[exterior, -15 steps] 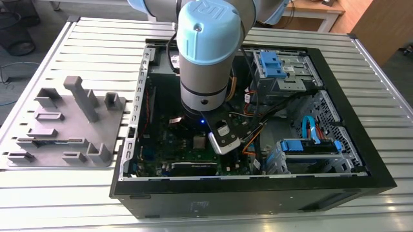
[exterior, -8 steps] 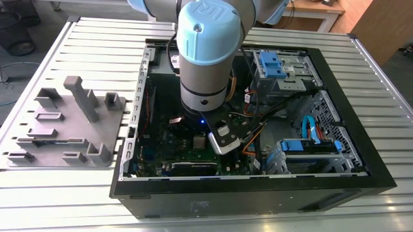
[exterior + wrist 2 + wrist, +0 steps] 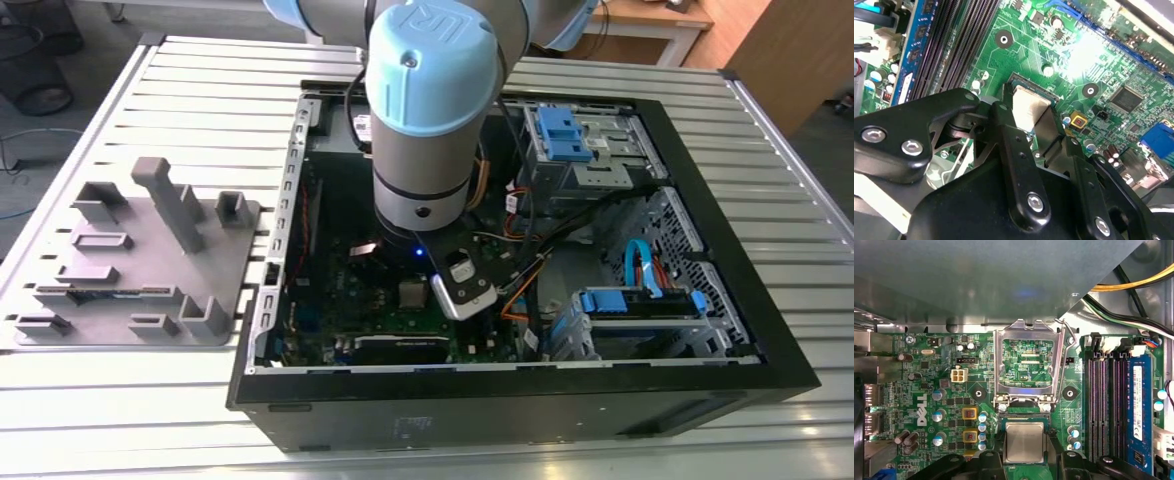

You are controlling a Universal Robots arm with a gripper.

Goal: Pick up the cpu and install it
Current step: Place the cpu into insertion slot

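cpu is down in the socket on the green motherboard, just beside the flipped-up silver socket bracket. My pincer lets go of its two opposite edges. Board lies in the open black PC case on the slatted metal bench. Grey fixture tray lies on the exterior view's left, wooden furniture behind.

cpu at socket, jaws releasing its sides, load bracket hinged open

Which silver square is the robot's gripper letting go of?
The cpu, the solid flat square at the gripper; the socket bracket is a hollow frame, flipped open.
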